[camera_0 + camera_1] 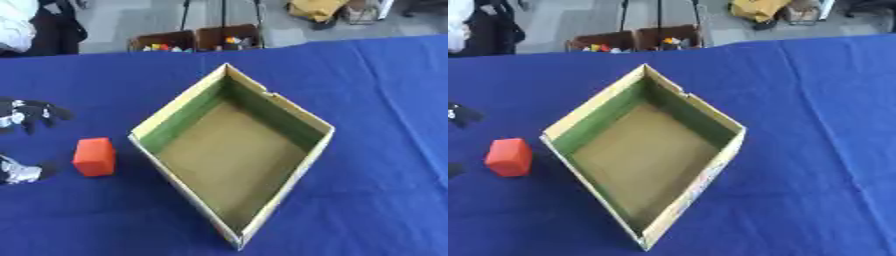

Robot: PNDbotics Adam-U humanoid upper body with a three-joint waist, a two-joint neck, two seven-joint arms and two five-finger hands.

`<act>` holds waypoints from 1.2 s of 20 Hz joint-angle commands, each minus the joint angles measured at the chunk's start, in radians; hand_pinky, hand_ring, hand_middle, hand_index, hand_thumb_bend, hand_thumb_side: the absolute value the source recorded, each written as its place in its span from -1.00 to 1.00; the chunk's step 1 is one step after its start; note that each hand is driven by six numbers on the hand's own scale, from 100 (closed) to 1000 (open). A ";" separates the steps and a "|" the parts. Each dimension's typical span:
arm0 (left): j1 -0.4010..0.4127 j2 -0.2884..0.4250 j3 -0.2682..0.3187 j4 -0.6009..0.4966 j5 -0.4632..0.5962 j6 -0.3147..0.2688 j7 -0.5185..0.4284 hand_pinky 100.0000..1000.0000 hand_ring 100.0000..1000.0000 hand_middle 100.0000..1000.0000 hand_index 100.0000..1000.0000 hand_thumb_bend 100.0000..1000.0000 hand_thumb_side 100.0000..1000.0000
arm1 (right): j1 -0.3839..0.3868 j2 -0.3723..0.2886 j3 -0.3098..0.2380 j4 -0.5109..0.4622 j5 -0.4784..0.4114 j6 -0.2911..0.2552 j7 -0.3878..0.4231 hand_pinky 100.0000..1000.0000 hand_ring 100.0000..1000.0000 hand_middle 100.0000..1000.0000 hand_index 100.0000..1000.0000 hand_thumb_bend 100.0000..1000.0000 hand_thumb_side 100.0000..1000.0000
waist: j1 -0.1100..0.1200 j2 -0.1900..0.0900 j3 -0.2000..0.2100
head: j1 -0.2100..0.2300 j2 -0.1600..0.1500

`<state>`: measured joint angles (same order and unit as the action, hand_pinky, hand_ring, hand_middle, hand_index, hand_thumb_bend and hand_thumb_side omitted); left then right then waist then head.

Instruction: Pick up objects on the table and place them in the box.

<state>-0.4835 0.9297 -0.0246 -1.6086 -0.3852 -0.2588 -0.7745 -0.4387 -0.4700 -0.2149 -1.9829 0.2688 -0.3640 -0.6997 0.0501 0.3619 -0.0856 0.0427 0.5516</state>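
An orange-red block (94, 157) stands on the blue table (376, 100), just left of the open cardboard box (184, 112). The box sits cornerwise in the middle, with green inner walls, a brown floor and nothing inside it. My left hand (31, 112) comes in at the left edge, open. Its dark fingers lie beyond the block and a silver part of it (17, 173) shows nearer, left of the block. The hand is apart from the block. My right hand shows in neither view.
Beyond the table's far edge, two cardboard boxes (197, 40) with small coloured things stand on the floor. A yellow bundle (317, 8) lies further back. Bare blue cloth stretches to the right of the box.
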 commanded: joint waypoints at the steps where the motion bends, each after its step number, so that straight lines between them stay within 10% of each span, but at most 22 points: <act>1: -0.038 0.013 -0.001 0.045 -0.012 -0.012 -0.032 0.27 0.60 0.73 0.97 -0.33 0.12 | -0.009 -0.019 -0.002 -0.017 -0.009 -0.001 0.006 0.46 0.42 0.50 0.48 -1.00 0.03 | 0.017 -0.034 -0.005 | 0.009 -0.012; 24: -0.152 -0.087 -0.078 0.288 -0.068 -0.054 -0.133 0.24 0.55 0.74 0.99 -0.14 0.16 | -0.018 -0.006 -0.001 -0.017 -0.021 0.001 0.008 0.46 0.40 0.48 0.47 -1.00 0.02 | 0.022 -0.019 -0.031 | 0.043 -0.014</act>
<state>-0.6200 0.8191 -0.1040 -1.3193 -0.4473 -0.2544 -0.8516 -0.4452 -0.4611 -0.2116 -1.9829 0.2536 -0.3646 -0.6918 0.0570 0.3620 -0.1163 0.0817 0.5431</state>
